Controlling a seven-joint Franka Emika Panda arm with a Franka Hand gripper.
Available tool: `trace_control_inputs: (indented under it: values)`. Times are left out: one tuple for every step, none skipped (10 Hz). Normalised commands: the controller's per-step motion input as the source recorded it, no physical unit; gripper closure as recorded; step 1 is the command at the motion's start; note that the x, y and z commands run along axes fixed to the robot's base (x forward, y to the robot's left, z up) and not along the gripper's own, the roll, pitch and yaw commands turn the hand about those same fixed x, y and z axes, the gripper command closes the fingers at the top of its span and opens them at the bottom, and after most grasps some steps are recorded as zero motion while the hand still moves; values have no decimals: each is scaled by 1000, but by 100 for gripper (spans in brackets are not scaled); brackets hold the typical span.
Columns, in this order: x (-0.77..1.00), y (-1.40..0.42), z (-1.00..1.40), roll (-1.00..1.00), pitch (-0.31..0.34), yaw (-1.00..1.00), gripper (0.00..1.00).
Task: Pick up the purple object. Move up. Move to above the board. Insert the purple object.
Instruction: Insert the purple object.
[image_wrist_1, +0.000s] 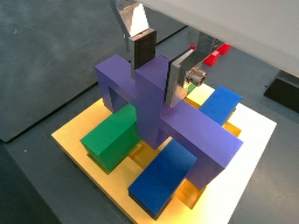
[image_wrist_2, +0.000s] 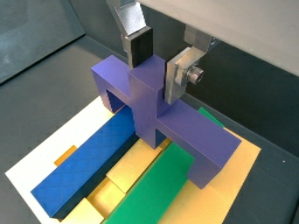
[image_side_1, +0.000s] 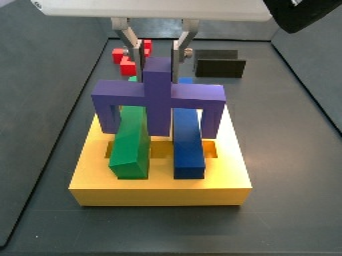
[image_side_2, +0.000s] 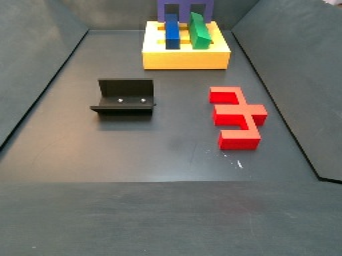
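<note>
Gripper (image_wrist_1: 160, 59) position: directly above the yellow board (image_side_1: 160, 187), with its two silver fingers (image_wrist_2: 138, 44) clamped on the upright stem of the purple object (image_wrist_1: 158, 105). Both wrist views show a finger pressed against each side of the stem, so the gripper is pinching the piece.

Purple object: a cross-shaped piece with an arched bar, held upright above the board. In a side view (image_side_1: 159, 98) its bar spans the green block (image_side_1: 128, 142) and the blue block (image_side_1: 187, 143), and its stem appears between them. The stem is not seated in the board.

Board contents: the green block and the blue block lie side by side, one on each side of the purple stem, both resting on the board.

Floor: in a side view, a red piece (image_side_2: 237, 116) lies well apart from the board, and the fixture (image_side_2: 123, 97) stands beside it, not touching it.
</note>
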Motion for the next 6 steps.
trace_control_inputs:
  values:
    - [149,-26,0,-39,0,0,100]
    - [174,0,0,-36,0,0,100]
    - [46,0,0,0,0,0,100]
    - [0,0,0,0,0,-6,100]
    - [-106,0,0,0,0,-23,100]
    - [-249,0,0,0,0,0,100]
